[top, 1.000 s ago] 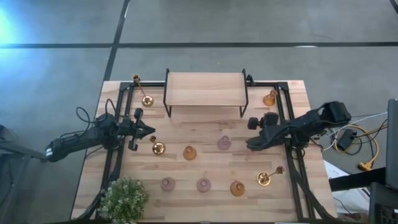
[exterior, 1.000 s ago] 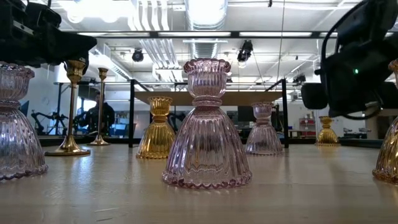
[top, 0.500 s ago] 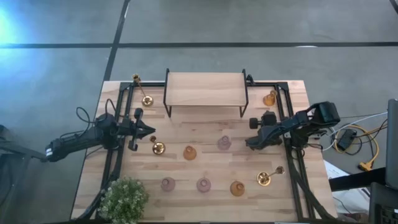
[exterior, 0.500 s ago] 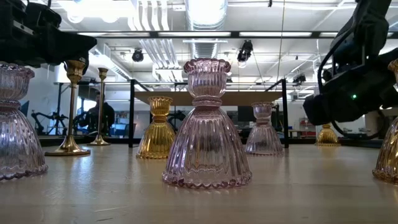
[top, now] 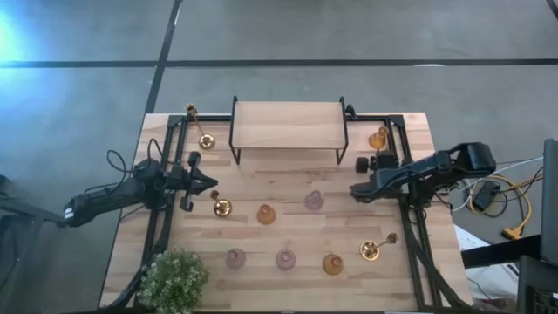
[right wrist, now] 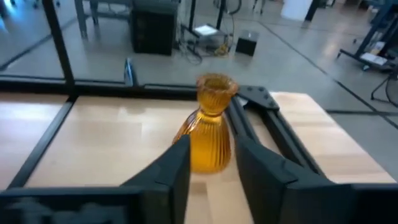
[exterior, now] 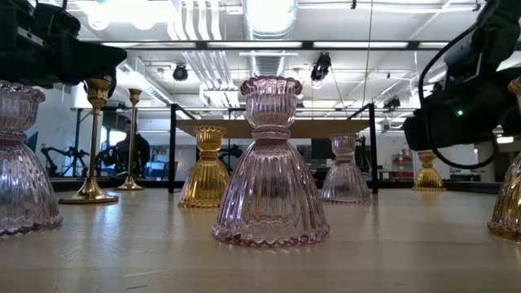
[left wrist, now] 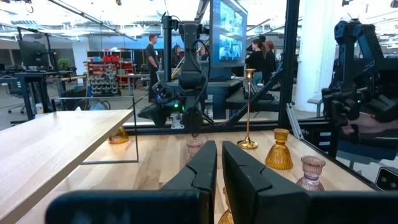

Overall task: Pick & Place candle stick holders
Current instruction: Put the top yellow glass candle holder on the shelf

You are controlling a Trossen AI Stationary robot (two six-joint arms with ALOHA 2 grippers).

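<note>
Wooden table [top: 288,187], amber holder [right wrist: 210,132] in front of jaws

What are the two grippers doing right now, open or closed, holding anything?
Left gripper: jaws closed, holding nothing.
Right gripper: jaws open, empty, facing an amber candle stick holder.

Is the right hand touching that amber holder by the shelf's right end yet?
Apart. The high view shows the right hand close to the amber holder; the right wrist view shows it standing beyond the open fingers, not between them.
</note>
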